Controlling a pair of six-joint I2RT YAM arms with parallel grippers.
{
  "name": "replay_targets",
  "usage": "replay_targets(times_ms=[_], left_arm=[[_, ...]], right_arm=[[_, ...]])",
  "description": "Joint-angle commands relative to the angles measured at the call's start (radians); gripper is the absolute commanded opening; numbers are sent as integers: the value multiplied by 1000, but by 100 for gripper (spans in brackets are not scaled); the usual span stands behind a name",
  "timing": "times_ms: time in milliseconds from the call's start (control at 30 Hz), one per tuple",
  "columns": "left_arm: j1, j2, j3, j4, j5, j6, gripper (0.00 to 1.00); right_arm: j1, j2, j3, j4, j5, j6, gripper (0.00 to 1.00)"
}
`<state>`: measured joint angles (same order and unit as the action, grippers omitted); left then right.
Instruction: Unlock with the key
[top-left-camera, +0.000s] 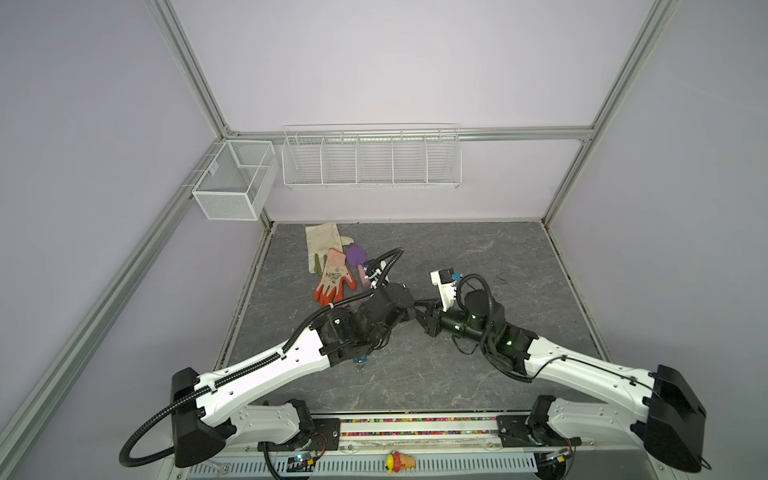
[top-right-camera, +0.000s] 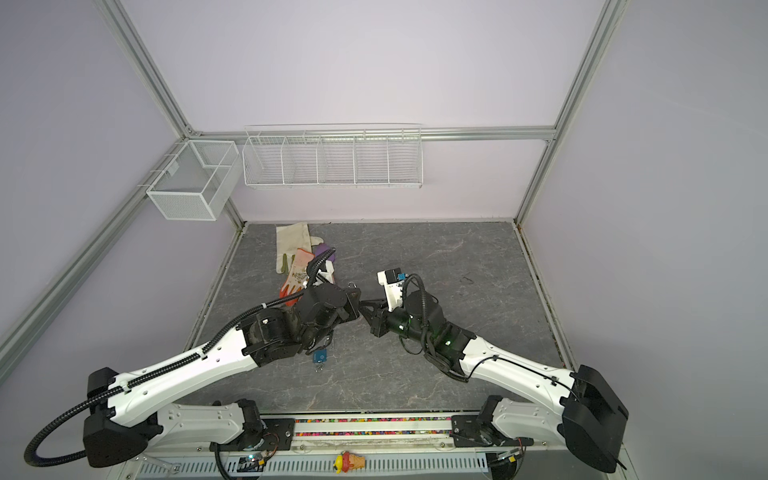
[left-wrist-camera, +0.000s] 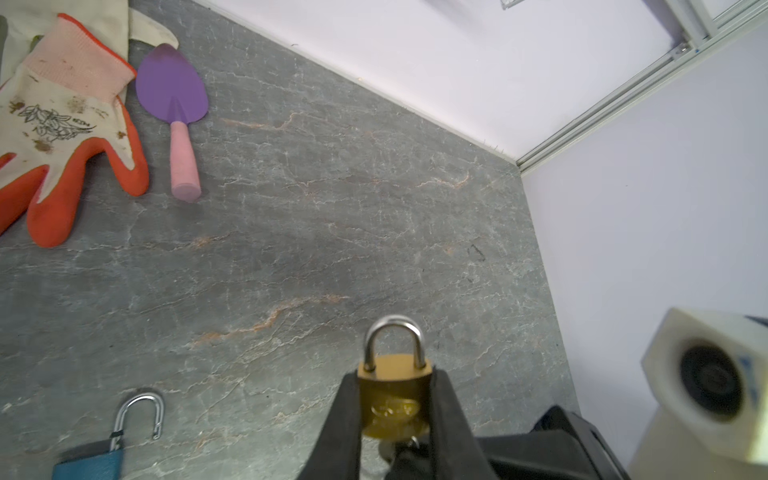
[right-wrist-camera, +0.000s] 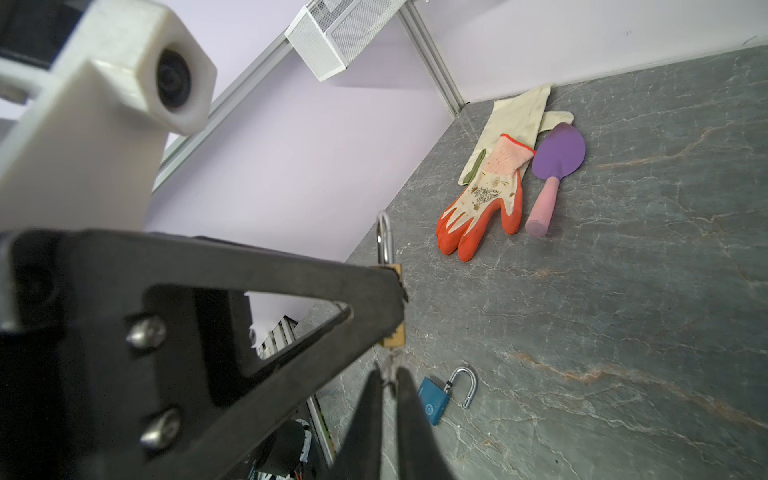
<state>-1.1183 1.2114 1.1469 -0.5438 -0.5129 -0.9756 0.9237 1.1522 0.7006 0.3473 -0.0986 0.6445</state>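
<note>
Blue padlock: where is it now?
In a top view the blue padlock lies on the table, left of centre, just near-side of the left arm's wrist, shackle open, apart from the brass padlock in the left gripper.

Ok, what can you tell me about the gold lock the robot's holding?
The gold padlock looks like brass, with a shiny silver shackle, shut, both legs in the body. The left gripper pinches its sides, holding it off the grey table. Something small and metal, maybe the key, sticks out underneath.
</note>
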Motion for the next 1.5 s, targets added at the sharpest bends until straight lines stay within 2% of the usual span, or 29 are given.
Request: replay_targets(times_ms=[0,133,233,367,467,733,1067,1167,1467], left_arm=[[4,-17,-3,52,7,0,0],[9,-34,-3,59,-1,-2,0],[9,-49,-19,83,11,-14,0],[9,-56,-23,100,30,-27,0],[10,-56,-21,102,34,-29,0],[8,-59,-30,107,39,-39,0],[9,-60,-29,110,38,-38,0],[9,-58,-27,114,39,-38,0],[9,-53,-24,113,33,-39,0]], right_arm=[[3,-57,-42,-11,-23,4,27],[5,-132,-139,116,-26,87,34],[5,-152,-185,234,-29,131,34],[7,-129,-153,267,-29,115,32],[8,-110,-133,266,12,104,27],[15,-95,-94,209,107,72,23],[17,-57,-69,192,127,64,20],[21,-38,-56,198,107,62,16],[26,-15,-49,199,109,61,12]])
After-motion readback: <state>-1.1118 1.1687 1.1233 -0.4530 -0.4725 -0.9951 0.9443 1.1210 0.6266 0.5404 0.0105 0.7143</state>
